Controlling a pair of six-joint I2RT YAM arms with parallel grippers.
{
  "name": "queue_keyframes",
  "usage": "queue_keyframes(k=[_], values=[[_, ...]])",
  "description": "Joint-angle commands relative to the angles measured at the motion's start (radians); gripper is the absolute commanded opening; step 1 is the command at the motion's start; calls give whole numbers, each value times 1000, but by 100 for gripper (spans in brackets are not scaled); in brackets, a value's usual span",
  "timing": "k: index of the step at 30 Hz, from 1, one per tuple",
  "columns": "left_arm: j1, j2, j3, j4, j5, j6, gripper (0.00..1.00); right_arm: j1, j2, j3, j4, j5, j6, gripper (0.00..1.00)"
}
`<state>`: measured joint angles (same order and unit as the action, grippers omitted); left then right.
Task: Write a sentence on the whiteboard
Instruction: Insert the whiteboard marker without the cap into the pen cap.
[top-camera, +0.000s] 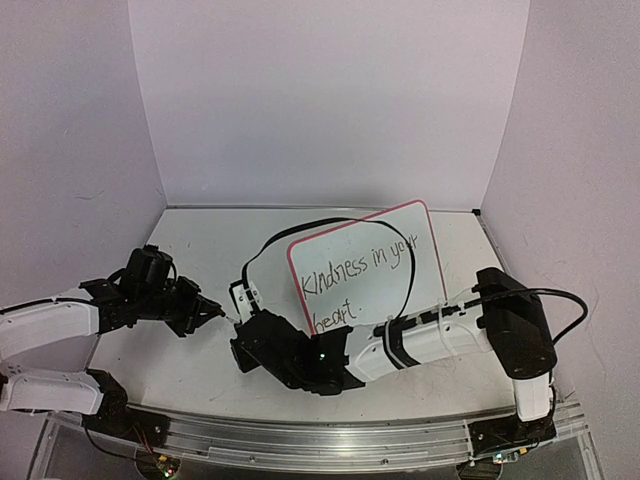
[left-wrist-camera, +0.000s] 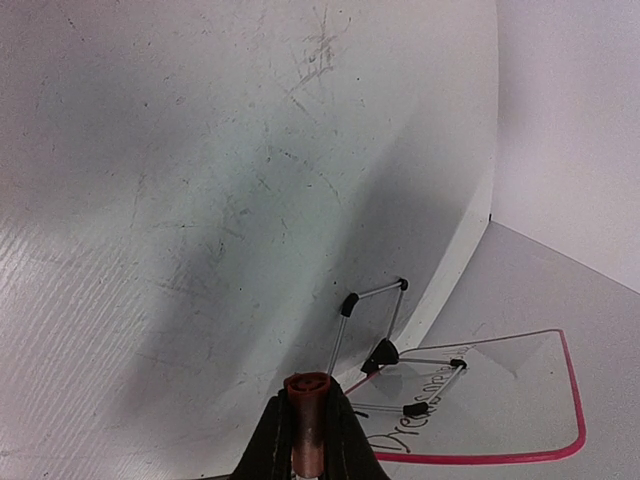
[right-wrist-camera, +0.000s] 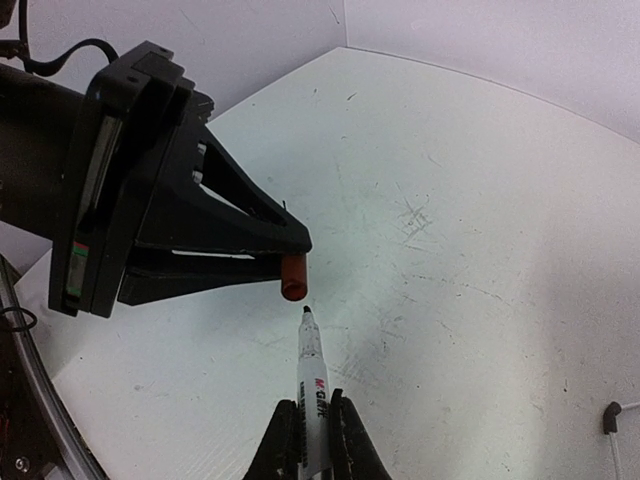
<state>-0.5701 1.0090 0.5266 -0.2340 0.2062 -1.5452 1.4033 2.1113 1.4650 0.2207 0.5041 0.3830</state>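
Top external, scuffed white table (top-camera: 200, 240), pale walls (top-camera: 330, 100) around, whiteboard (top-camera: 370, 290) propped up

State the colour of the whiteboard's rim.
Pink-red, running around the whiteboard; the top external view shows it best.

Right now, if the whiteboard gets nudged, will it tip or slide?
It would probably tip easily: the whiteboard stands propped on a thin wire stand. It looks thin, so it is likely light and stiff. On the hard table, it may slide before tipping if pushed low.
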Motion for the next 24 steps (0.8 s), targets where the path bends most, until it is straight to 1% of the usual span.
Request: queue_keyframes(k=[1,11,24], values=[[4,7,-1,33,-8,-8,0,2,-49,-12,50,18,-8,0],[4,20,4,35,-4,-5,0,2,-66,-36,101,14,-24,0],[4,20,8,40,6,0,0,2,-39,-7,112,2,-32,0]])
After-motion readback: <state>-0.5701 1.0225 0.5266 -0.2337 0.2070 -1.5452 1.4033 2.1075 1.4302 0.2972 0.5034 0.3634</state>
